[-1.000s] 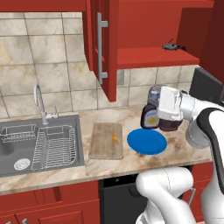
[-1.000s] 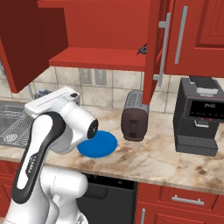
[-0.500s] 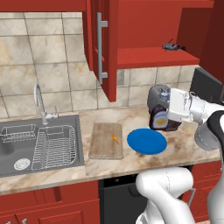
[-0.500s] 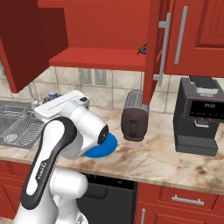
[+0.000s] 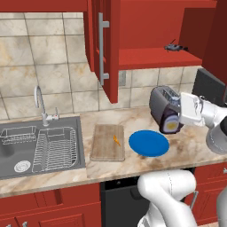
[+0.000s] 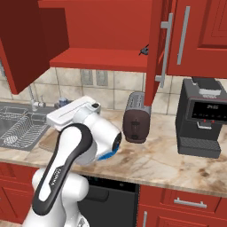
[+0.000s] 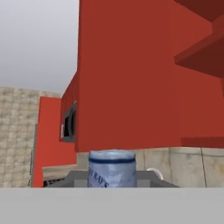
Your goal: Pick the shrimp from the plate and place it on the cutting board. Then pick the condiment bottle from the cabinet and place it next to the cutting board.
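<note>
At the far left a sink [image 5: 26, 150] holds a wire rack [image 5: 55, 150], with a tap [image 5: 41, 104] behind it. Next on the counter [image 5: 195, 146] lies the board [image 5: 107, 142], and the shrimp [image 5: 116, 140] rests on its right half. Just beside the board sits the plate [image 5: 149, 143], bare. Above, the cabinet [image 5: 153, 57] stands with its door [image 5: 103, 44] swung out, a small dark thing on the shelf too small to name. A toaster [image 5: 163, 106] stands behind the plate. Right of it the gripper [image 5: 174, 120] hangs above the counter with the bottle [image 5: 170, 124] at its fingers; whether the jaws pinch it I cannot tell. The hand view shows a blue cap [image 7: 112, 168]. A coffee machine [image 6: 201, 117] stands far right.
</note>
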Available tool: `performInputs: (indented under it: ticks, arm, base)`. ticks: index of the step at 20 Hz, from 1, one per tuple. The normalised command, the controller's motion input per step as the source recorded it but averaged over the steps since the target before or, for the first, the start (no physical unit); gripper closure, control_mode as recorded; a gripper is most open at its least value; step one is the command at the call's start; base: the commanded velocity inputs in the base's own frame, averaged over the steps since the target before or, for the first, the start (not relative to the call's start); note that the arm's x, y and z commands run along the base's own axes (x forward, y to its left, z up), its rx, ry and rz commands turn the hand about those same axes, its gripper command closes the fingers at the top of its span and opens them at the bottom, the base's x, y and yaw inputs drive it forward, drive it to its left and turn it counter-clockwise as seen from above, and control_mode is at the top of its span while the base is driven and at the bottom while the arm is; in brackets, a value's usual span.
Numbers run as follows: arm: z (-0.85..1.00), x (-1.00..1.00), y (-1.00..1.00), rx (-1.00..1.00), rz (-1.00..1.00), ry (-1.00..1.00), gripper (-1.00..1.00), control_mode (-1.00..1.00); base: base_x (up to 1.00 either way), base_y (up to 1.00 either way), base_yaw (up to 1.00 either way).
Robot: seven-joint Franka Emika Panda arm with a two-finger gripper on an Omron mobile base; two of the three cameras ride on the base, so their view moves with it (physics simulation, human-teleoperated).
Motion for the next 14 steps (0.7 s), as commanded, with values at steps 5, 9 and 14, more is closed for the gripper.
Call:
performInputs:
  ticks: [5, 9, 14]
  arm:
    - [-0.15, -0.01, -0.33, 0.00, 0.03, 0.00, 1.00, -1.00]
    - [-0.14, -0.05, -0.33, 0.00, 0.01, 0.00, 1.00, -1.00]
    - [-0.12, -0.11, -0.30, 0.00, 0.00, 0.00, 1.00, -1.00]
  base:
    - [0.00, 0.00, 0.00]
    - [0.00, 0.00, 0.00]
    - [0.00, 0.00, 0.00]
